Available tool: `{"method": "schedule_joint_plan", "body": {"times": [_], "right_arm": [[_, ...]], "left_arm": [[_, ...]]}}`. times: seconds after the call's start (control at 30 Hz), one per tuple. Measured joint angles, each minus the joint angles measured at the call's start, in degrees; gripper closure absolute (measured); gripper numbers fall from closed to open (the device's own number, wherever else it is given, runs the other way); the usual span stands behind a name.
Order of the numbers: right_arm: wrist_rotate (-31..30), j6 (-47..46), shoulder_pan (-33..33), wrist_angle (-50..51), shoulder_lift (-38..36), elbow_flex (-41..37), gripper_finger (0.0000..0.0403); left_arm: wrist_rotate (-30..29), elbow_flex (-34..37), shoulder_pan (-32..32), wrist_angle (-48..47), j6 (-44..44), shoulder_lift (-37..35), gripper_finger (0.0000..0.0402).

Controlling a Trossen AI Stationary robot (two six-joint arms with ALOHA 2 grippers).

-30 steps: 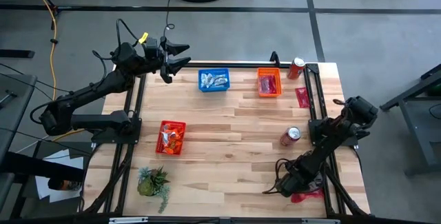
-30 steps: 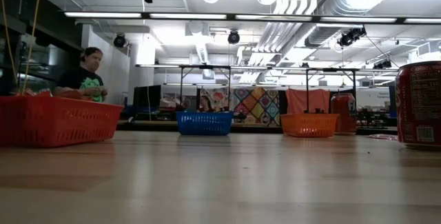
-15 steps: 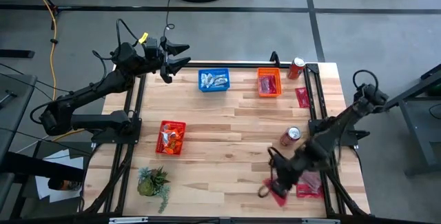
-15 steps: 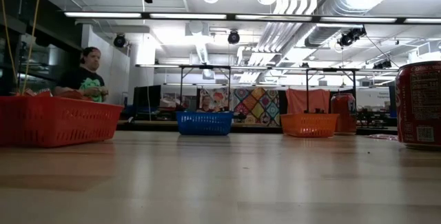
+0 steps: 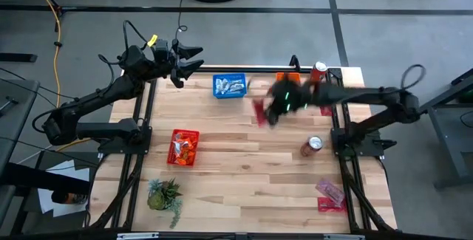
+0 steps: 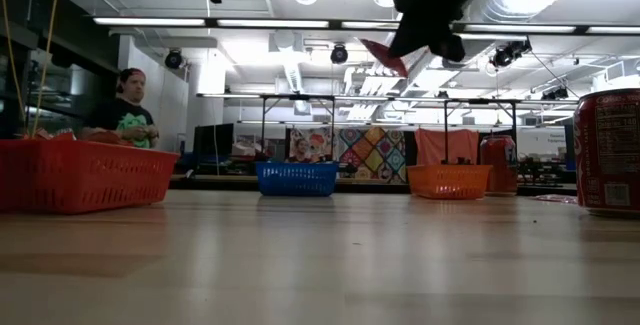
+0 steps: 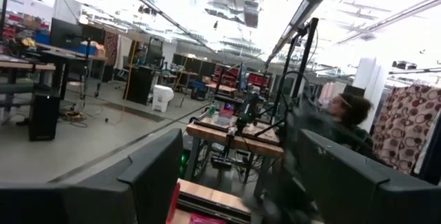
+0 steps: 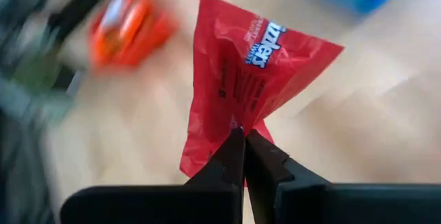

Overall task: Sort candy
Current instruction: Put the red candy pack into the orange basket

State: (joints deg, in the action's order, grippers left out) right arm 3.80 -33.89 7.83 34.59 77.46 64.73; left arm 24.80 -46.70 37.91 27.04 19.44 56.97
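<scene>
My right gripper (image 5: 267, 112) hangs in the air over the table's middle, between the blue basket (image 5: 229, 86) and the orange basket (image 5: 288, 77), which the arm partly covers. It is shut on a red candy packet (image 5: 259, 112). The low view shows that gripper (image 6: 420, 27) high up, with the packet (image 6: 385, 57) below it. More red and pink candy (image 5: 329, 193) lies flat on the table near the right edge. The red basket (image 5: 183, 148) stands on the left side. My left gripper (image 5: 191, 58) waits open, off the table's far left corner. My right gripper holds the red packet pinched between its two fingers (image 8: 234, 156) at a gathered, crumpled part of the wrapper (image 8: 238, 117). The packet is lifted clear of the table and fans out beyond the fingertips.
One red soda can (image 5: 312, 145) stands on the table's right side and another (image 5: 318, 69) stands at the far right corner. A potted plant (image 5: 164, 194) sits at the near left corner. A person (image 6: 122, 105) is in the room behind the table.
My right gripper, down at the candy by the table's near right edge, has come away with the red packet. It has risen and swung quickly toward the far edge and the middle, carrying the packet clear of the table. The left arm has kept still.
</scene>
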Motion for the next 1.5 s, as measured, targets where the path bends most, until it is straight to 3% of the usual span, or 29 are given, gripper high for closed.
{"method": "schedule_joint_plan", "body": {"times": [0.17, 0.23, 0.43, 0.63, 0.77, 1.07, 1.5], "right_arm": [[-8.4, 5.7, 15.72, 2.63, -4.8, 3.48, 0.0403], [-9.18, 5.94, 21.1, 3.91, -5.15, 4.41, 0.0403], [-7.76, 8.44, 29.79, 5.47, -4.31, 4.73, 0.0403], [-4.06, 11.76, 36.14, 17.39, 2.73, 4.57, 0.0403], [-2.3, 14.88, 37.32, 17.41, 9.87, 4.53, 0.0403], [-5.13, 15.25, 38.03, 16.63, 23.29, 4.53, 0.0403], [-1.69, 13.26, 37.91, 13.83, 25.04, 4.53, 0.0388]], "left_arm": [[-2.79, 0.0, 0.07, -0.17, 0.66, 0.01, 0.0131], [-4.52, 0.0, 0.07, -0.18, 1.49, 0.0, 0.0131], [-5.01, 0.0, 0.07, -0.17, 2.21, 0.02, 0.0131], [-5.8, 0.0, 0.01, -0.25, 3.06, 0.01, 0.0131], [-7.41, 0.0, -0.11, -0.28, 4.04, 0.02, 0.0131], [-7.48, 0.0, -0.12, -0.71, 7.58, 0.0, 0.0131], [-7.43, 0.0, -0.11, -5.23, 10.38, 0.02, 0.0131]]}}
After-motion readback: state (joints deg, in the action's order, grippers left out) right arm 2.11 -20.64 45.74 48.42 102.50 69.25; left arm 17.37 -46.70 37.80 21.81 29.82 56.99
